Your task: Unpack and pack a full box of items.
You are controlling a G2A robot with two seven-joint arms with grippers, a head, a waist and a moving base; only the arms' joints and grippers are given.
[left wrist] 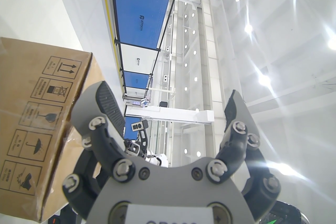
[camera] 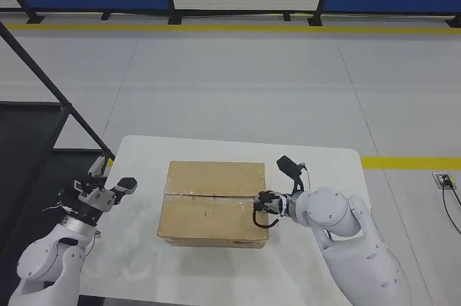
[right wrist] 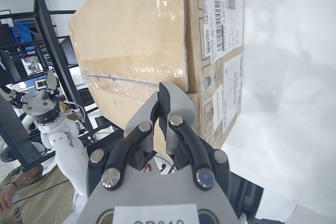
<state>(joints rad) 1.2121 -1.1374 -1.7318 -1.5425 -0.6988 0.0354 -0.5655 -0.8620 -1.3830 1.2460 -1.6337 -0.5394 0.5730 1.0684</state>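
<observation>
Just beyond pinched-shut right gripper (right wrist: 160,101), cardboard box (right wrist: 131,25), seam (right wrist: 118,77) end nearest.

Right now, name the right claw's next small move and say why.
Probably draw the shut right claw along the taped seam to slit it: the cardboard box is closed, and the claw sits at the seam's end.

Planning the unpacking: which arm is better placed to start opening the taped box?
Right, probably. The right claw sits shut at the end of the taped seam on top of the box; the left claw hangs open off to the side, apart from it.
</observation>
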